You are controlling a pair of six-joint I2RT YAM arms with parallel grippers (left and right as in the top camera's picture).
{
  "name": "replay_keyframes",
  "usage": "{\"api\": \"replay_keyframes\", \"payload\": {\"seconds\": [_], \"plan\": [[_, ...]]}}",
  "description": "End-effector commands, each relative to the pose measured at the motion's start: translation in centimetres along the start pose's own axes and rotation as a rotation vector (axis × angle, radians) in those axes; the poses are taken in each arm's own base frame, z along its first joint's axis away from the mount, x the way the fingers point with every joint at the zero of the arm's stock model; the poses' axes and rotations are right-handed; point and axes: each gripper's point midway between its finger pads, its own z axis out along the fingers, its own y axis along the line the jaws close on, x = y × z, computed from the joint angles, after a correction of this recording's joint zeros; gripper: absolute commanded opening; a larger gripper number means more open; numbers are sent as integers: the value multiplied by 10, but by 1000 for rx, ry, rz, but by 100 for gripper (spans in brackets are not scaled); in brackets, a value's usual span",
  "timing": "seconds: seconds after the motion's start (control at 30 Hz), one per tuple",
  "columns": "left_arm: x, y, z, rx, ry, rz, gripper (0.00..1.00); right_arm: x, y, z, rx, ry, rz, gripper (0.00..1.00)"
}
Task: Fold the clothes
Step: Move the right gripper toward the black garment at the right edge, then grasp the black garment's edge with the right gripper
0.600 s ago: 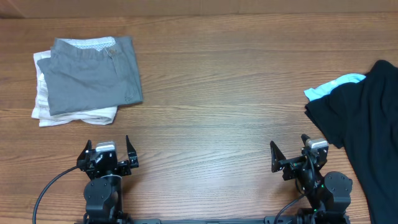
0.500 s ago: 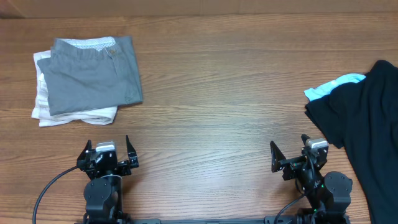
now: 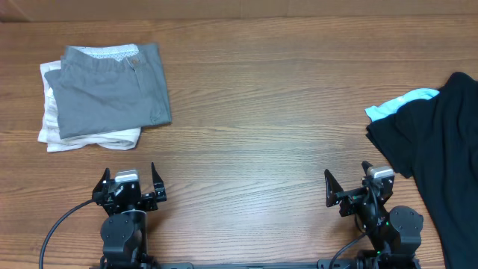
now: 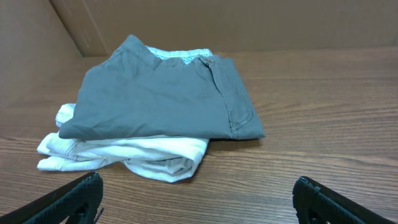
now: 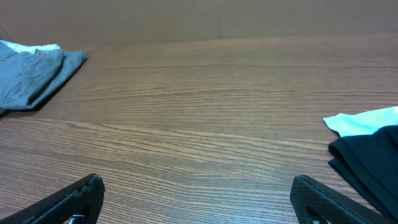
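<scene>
Cloth at the far left first: a gray garment [image 3: 108,93] lies folded flat on a white garment [image 3: 52,123], a squared stack with a stitched waistband and a speckled lining showing at its far edge. I judge that pile finished.

My left gripper [image 3: 129,179] sits near the table's front edge with its claw spread wide and nothing in it. It is well apart from the stack. The table [image 3: 254,112] between the arms is smooth wood-grain laminate, which I expect lets fabric slide easily.

My right gripper [image 3: 348,181] is likewise spread wide and empty, just short of the heap.

At the far right lie the clothes yet to be folded. A black shirt [image 3: 441,142] is rumpled and runs off the frame, with a light blue shirt [image 3: 399,102] peeking out from under its upper left edge. Both look light, limp and matte. They should drape and bunch, not hold shape.

I would pinch the black shirt at the near corner of its hem, low against the wood, taking a single layer so the blue one stays behind.
</scene>
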Motion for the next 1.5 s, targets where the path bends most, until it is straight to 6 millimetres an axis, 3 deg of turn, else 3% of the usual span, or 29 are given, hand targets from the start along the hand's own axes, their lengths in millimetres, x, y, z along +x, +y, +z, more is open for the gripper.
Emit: {"api": "replay_keyframes", "payload": {"seconds": [0.0,0.1,0.47,0.57,0.7,0.8,0.93,1.1,1.27,1.37,1.47], "plan": [[-1,5,0,-23,-10,-3,100,0,-8,0,45,-9,-7,100],[-1,5,0,-23,-10,-3,100,-1,-24,-2,137,-14,-6,100],[-1,5,0,-23,-10,-3,100,-4,-22,-1,128,-24,-8,100],[-1,5,0,-23,-10,-3,100,-19,6,-1,-37,-84,35,100],[-1,5,0,-23,-10,-3,100,-23,47,-8,-279,-77,106,100],[-1,5,0,-23,-10,-3,100,-29,58,-12,-343,-97,90,100],[-1,5,0,-23,-10,-3,100,-58,65,-20,-393,-203,118,100],[-1,5,0,-23,-10,-3,100,-114,72,-44,-419,-442,48,100],[-1,5,0,-23,-10,-3,100,-165,44,-62,-222,-582,80,100],[-1,5,0,-23,-10,-3,100,-176,37,-54,-169,-526,73,100],[-1,5,0,-23,-10,-3,100,-188,24,-34,-94,-433,50,100]]}}
